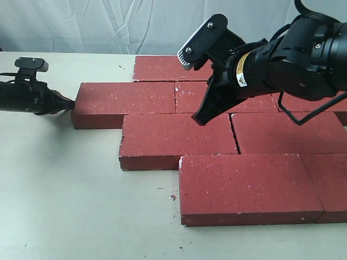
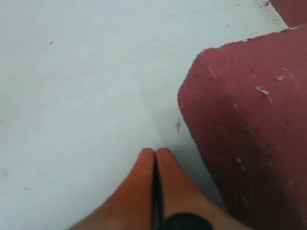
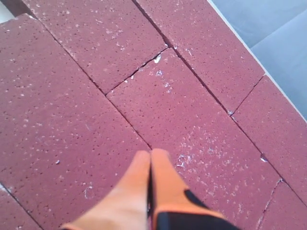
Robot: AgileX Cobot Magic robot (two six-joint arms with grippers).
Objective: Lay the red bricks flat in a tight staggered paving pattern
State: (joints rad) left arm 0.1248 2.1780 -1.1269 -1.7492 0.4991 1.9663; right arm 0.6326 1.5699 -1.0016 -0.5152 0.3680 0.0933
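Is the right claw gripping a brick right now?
No, the right claw is shut with nothing between its tips; the red bricks lie flat beneath it.

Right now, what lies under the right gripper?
Red bricks laid flat, with a seam between two of them running up to the tip of the shut right gripper. The brick surface directly beneath it is visible.

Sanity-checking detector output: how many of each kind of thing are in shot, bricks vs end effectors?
Red bricks: 8 showing in the exterior view; the right arm may hide more
End effectors: 2 (left end effector, right end effector, both shut)
Total: 10
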